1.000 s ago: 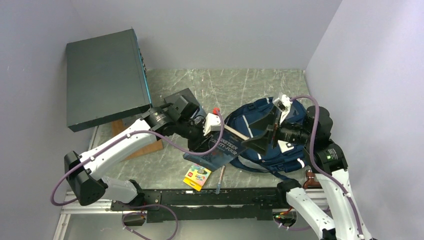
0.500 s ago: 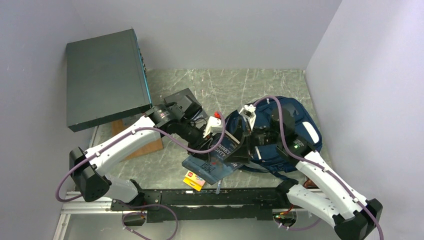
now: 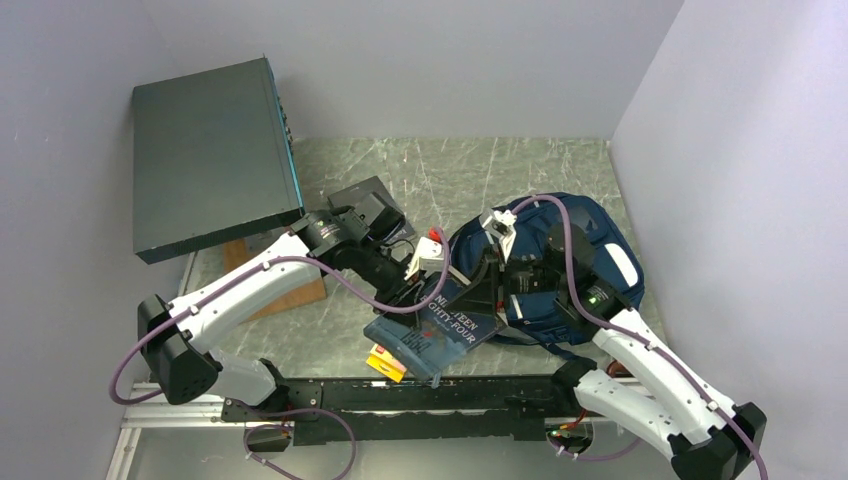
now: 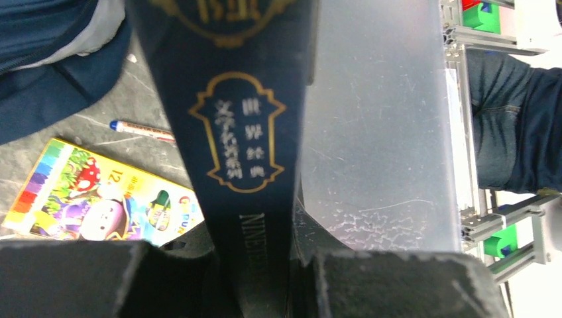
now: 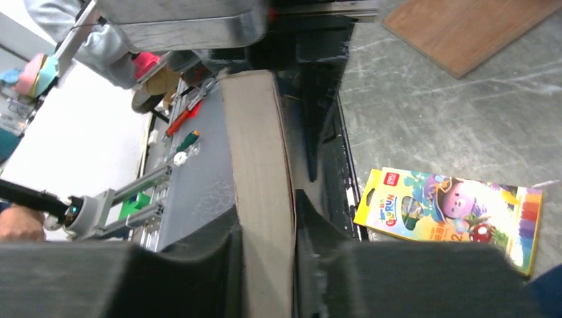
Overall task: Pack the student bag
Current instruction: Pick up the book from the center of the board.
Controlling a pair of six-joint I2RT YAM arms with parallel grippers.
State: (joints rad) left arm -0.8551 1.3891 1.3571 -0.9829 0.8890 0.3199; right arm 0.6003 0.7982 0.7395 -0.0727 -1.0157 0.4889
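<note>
- Student bag (image 3: pixel 590 218): navy with thin pale stripes, lying flat on the right half of the table (image 3: pixel 450 170), front pocket up.
- No writing can be read on it. The pale patch on the pocket sits on its right side, toward the right wall.
- Its length seems to run roughly left to right, with dark straps trailing toward the near edge. The right arm covers its left end, so I cannot tell how the mouth stands.
- Just left of the bag, a dark blue book (image 3: pixel 445 330) hangs tilted, its low corner toward the near edge.
- The cover carries "NINETEEN EIGHTY-FOUR" in white, partly hidden.
- The spine bears a gold frame of Chinese characters, with "NINETE…" starting below it.
- Left gripper (image 4: pixel 258 262): jaws clamped on the book's spine edge.
- Right gripper (image 5: pixel 265 245): jaws pressed on the page block from the bag's side.
- Both arms and the book stand between the bag and the rest of the table.
- Under the book's low end lies a yellow crayon box (image 4: pixel 93 199) with cartoon figures, marked "12"; its brand looks like "COLORUN".
- A white pen (image 4: pixel 142 129) with a blue cap lies just beside it.
- Far left, a big dark grey-green flat box (image 3: pixel 210 150) sits raised over a wooden board (image 3: pixel 300 296).
</note>
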